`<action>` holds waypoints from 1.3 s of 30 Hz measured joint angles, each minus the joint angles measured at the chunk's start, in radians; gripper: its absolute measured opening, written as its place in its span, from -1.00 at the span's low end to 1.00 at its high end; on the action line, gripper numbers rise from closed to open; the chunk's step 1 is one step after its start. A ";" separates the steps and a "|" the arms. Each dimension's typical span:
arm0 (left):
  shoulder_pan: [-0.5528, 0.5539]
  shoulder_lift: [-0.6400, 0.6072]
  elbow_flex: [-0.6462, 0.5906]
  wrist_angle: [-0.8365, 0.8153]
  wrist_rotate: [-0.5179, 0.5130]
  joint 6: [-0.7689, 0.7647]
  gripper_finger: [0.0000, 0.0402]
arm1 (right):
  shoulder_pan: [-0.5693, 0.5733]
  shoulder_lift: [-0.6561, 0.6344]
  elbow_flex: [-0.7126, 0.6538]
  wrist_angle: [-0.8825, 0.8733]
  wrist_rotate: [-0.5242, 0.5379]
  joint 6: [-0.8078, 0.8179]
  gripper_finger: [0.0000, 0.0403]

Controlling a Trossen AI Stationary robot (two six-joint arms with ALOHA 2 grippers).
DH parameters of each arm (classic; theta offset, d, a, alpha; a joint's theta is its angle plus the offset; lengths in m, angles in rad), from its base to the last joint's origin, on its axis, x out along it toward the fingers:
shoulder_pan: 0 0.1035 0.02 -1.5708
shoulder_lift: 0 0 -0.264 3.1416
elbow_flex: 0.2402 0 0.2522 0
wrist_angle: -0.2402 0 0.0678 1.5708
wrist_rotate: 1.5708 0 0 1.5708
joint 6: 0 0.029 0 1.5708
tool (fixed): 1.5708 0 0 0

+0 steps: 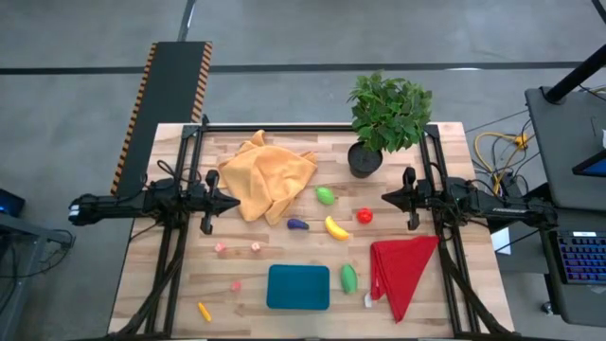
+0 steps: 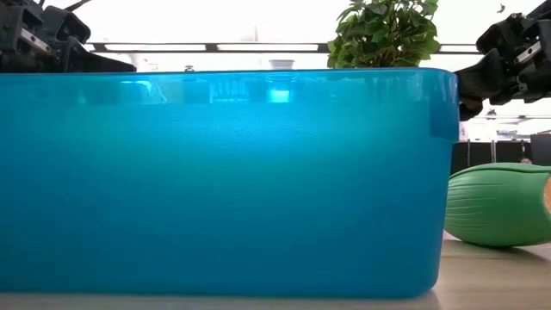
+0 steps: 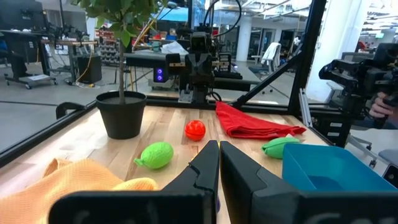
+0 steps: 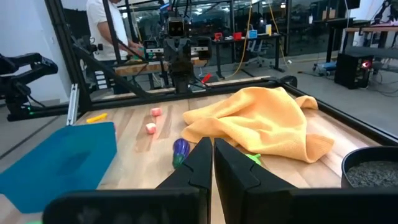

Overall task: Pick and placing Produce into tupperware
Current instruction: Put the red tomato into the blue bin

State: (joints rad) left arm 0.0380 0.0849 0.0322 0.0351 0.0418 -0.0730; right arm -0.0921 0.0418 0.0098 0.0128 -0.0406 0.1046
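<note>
On a pale wood-plank table [image 1: 284,256] framed by black rails, everything lies loose. Grey floor surrounds it, with a hazard-striped ramp [image 1: 163,99] at the far left and a desk with a keyboard [image 1: 579,258] at the right. The wrist views look into a workshop with benches, cables and a person [image 4: 109,28] standing in the background.

One teal tub [image 1: 298,287] sits near the front edge, middle, with nothing visible inside it. Produce, counted from above: one banana [image 1: 336,227], one tomato [image 1: 365,216], one eggplant [image 1: 297,224], two green pieces, one carrot [image 1: 204,311] and three pink bits. The first green piece [image 1: 326,195] lies toward the plant; the second green piece [image 1: 348,278] lies just beside the tub's right side. Banana, tomato and eggplant cluster mid-table, apart from one another. Two pink bits [image 1: 221,247] lie left of centre and a third sits closer to the carrot, at the front left. All of it is outside the tub.

Two cloths: one orange cloth [image 1: 267,177] crumpled at the back left, one red cloth [image 1: 402,270] at the front right. One potted plant [image 1: 386,118] stands at the back.

The left gripper [image 1: 233,202] hovers at the left by the orange cloth, fingers pressed together on nothing. The right gripper [image 1: 386,197] hovers at the right near the pot, likewise clenched and empty.
</note>
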 joint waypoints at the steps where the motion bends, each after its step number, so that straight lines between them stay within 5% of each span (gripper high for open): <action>1: 0.000 0.000 0.000 0.006 0.000 0.000 -1.00 | 0.000 0.000 0.000 0.000 0.000 0.000 -0.96; 16: 0.000 0.000 0.000 0.030 -0.033 0.003 -1.00 | 0.000 0.000 0.000 0.014 0.000 0.000 -0.96; 23: 0.000 0.000 0.000 0.173 -0.032 0.044 -1.00 | 0.000 0.001 0.000 0.181 -0.047 0.000 -0.93; 33: 0.000 0.003 0.000 0.241 -0.032 0.083 -1.00 | 0.017 0.031 0.071 0.224 -0.132 -0.001 -0.26; 39: 0.000 0.023 0.000 0.235 -0.035 0.082 -1.00 | 0.063 0.152 0.173 0.217 -0.177 -0.018 0.12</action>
State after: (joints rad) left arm 0.0383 0.1075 0.0322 0.2704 0.0070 0.0090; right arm -0.0288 0.1942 0.1825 0.2294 -0.2172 0.0864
